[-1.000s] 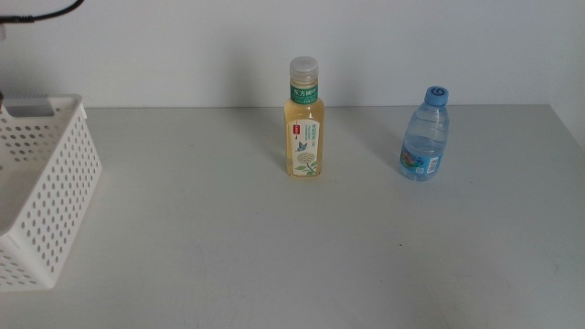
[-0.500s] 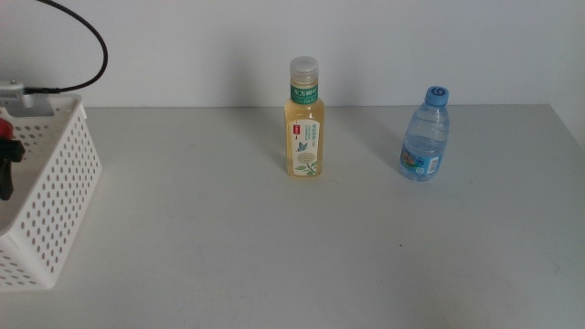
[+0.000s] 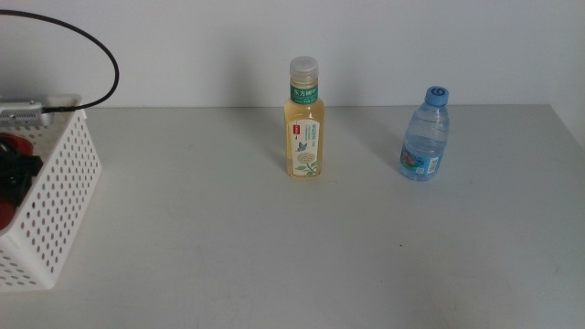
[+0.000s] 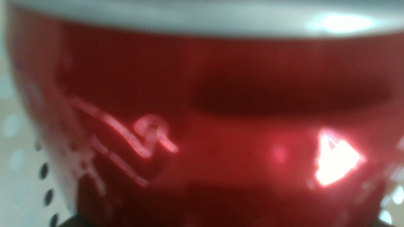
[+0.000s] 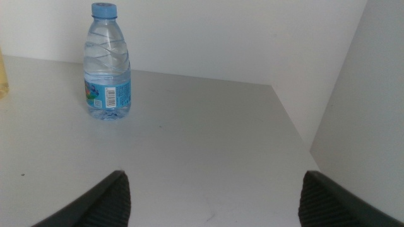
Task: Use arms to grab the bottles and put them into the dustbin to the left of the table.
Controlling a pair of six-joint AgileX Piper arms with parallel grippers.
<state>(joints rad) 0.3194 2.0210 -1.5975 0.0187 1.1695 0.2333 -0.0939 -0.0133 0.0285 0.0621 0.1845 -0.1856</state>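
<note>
My left gripper [image 3: 16, 174] is inside the white perforated dustbin [image 3: 57, 196] at the table's left edge, shut on the red soda can [image 3: 9, 144]. The can [image 4: 202, 126] fills the left wrist view and hides the jaws there. The pale-yellow tea bottle [image 3: 303, 123] with a green label stands upright at the back middle of the grey table [image 3: 274, 247]. The small clear water bottle [image 3: 425, 137] with a blue cap stands upright at the back right. My right gripper [image 5: 211, 195] is open and empty, well above the table, well short of the water bottle [image 5: 107, 69]; it is out of the middle view.
The white wall runs along the table's far edge, just behind both bottles. The table's right edge [image 5: 297, 132] lies well to the right of the water bottle. A black cable [image 3: 96, 46] arcs above the dustbin.
My left gripper with the red can has come into view over the dustbin and sunk lower into it. The cable has swung to the right. Both bottles stand unmoved.
</note>
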